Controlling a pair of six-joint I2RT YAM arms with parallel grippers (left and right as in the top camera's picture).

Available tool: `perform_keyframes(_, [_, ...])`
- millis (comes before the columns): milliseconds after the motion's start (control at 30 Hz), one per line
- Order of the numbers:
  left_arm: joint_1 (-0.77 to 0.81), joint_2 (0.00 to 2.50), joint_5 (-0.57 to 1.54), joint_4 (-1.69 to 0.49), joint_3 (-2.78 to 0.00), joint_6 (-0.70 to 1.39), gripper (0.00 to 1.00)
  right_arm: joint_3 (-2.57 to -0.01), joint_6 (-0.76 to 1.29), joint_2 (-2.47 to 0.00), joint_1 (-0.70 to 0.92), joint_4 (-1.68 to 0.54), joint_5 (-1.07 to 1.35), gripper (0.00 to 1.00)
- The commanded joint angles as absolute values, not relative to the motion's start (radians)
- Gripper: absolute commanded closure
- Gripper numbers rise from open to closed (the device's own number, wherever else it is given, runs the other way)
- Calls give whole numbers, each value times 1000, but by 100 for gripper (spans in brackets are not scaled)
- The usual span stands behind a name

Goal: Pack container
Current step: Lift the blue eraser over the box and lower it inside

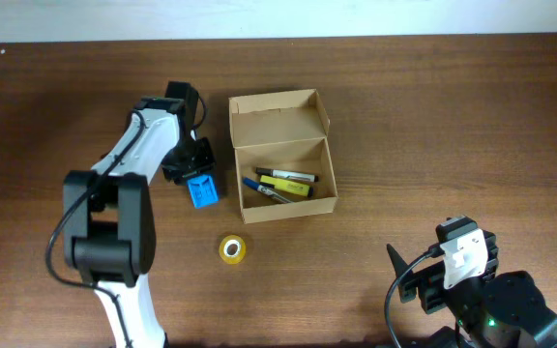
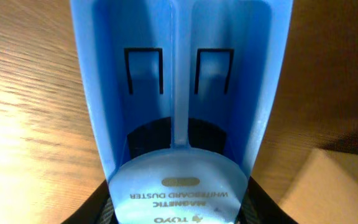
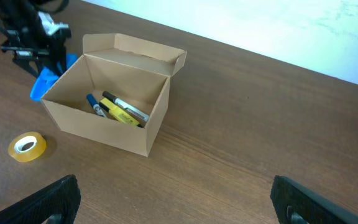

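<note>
The tan cardboard container (image 1: 290,206) stands open at the table's centre with its flap lid (image 1: 277,116) folded back. Several pens (image 1: 283,184) lie inside it. It also shows in the right wrist view (image 3: 104,127), with the pens (image 3: 120,109) visible. A blue whiteboard duster (image 1: 201,189) lies just left of the container. My left gripper (image 1: 190,164) is shut on the duster's end. In the left wrist view the duster (image 2: 179,93) fills the frame between my fingers (image 2: 179,211). My right gripper (image 3: 176,199) is open and empty over bare table at the front right.
A yellow tape roll (image 1: 232,248) lies in front of the container, also in the right wrist view (image 3: 27,146). The right arm's wrist (image 1: 482,300) sits at the front right corner. A pale wall runs along the table's far edge.
</note>
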State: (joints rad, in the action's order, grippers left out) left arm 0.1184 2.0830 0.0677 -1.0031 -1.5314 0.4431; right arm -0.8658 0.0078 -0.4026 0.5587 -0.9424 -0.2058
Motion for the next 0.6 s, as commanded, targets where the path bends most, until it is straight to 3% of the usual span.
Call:
perform_keyframes(0, [117,1903,30,-996,-1541,479,86,-864,20,-400,553,-942,-222,1])
perform_keyframes(300, [139,1673,7,-995,-1544,486,86,-864,20,-400,553,-942,-222,1])
perform_keyframes(433, [244,1650,10,-987,-1594,559,85,-864,20,-400,553,-942,-222,1])
perform_keyframes(567, [368,1657,-3,-907,-1612,694,77,-864,20,-400,553,-942,-222,1])
